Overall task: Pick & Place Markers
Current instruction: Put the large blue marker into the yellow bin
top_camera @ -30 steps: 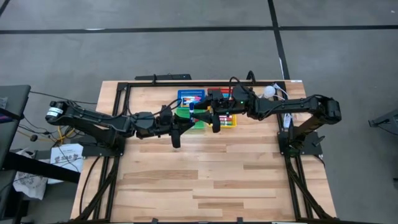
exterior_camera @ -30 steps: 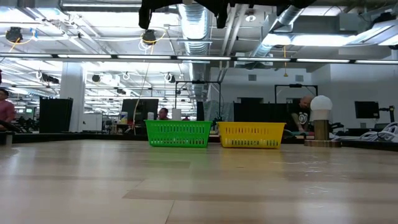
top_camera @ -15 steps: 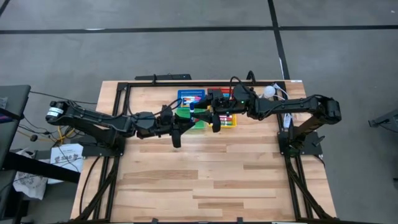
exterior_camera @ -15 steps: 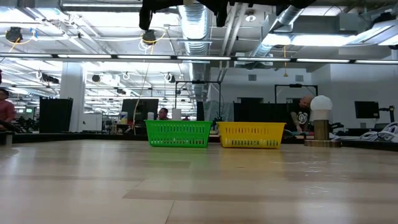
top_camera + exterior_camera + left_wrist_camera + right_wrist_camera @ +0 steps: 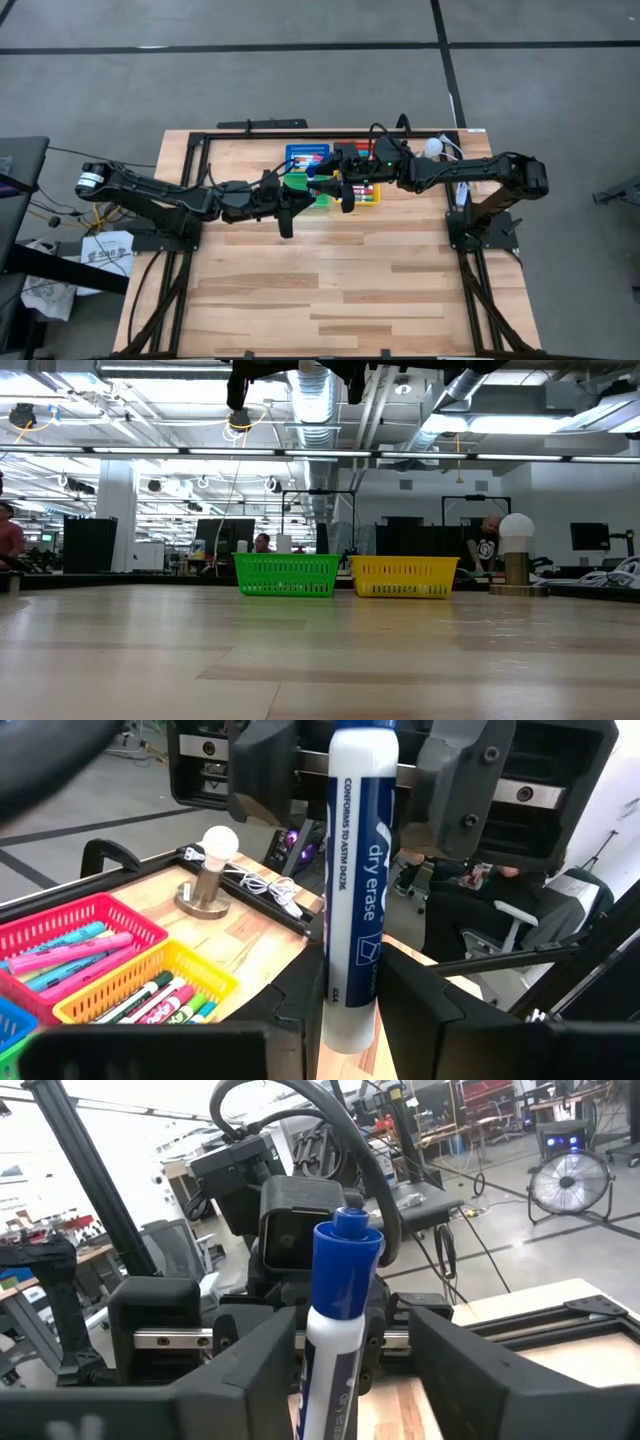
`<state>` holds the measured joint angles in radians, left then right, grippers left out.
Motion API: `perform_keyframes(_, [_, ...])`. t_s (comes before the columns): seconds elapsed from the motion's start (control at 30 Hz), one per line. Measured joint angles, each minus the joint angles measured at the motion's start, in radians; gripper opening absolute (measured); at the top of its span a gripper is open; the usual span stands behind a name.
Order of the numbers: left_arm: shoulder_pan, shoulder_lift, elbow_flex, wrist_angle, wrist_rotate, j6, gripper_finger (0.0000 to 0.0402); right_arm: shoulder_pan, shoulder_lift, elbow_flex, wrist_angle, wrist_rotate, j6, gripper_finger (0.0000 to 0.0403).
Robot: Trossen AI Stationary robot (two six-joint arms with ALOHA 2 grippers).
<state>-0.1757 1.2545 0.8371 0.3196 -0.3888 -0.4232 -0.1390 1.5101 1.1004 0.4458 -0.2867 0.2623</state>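
A white-barrelled marker (image 5: pixel 355 890) with a blue band and a blue cap (image 5: pixel 345 1265) hangs upright in the air above the baskets at the far middle of the table. My left gripper (image 5: pixel 345 1020) is shut on its uncapped end. My right gripper (image 5: pixel 350 1355) faces it from the table's right side and is open. Its fingers stand on either side of the cap end, with a gap showing. In the high view the two grippers, left (image 5: pixel 298 195) and right (image 5: pixel 340 188), meet over the green basket (image 5: pixel 300 185). My left gripper pinches the marker's barrel at its tail end (image 5: pixel 350 1005) between its two fingers. The fingers come level from the table's left side, and the marker stands upright, crosswise to them, with its cap end up. The marker is lifted clear of everything.
Below the grippers stand a blue basket (image 5: pixel 307 153), a red basket (image 5: pixel 60 925) with pink markers, and a yellow basket (image 5: pixel 195 980) with several markers. A small lamp with a white bulb (image 5: pixel 218 845) is at the far right. The near half of the table (image 5: pixel 330 290) is bare wood.
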Motion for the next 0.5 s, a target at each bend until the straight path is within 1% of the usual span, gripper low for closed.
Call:
perform_keyframes(0.1, [0.0, 0.0, 0.0, 0.0, 0.0, 0.0, 0.0081, 0.0, 0.0, 0.0, 0.0, 0.0, 0.0, 0.0151])
perform_keyframes(0.27, [0.001, 0.0, 0.0, -0.001, -0.003, 0.004, 0.0081, 0.001, 0.0, 0.0, 0.002, -0.007, 0.006, 0.0072])
perform_keyframes(0.33, [0.001, 0.0, 0.0, -0.003, -0.003, 0.006, 0.0081, 0.001, 0.0, 0.0, 0.002, -0.01, 0.008, 0.0051])
perform_keyframes(0.5, [0.001, 0.0, 0.0, -0.003, -0.003, 0.005, 0.0082, 0.001, 0.0, 0.0, 0.001, -0.01, 0.007, 0.0049])
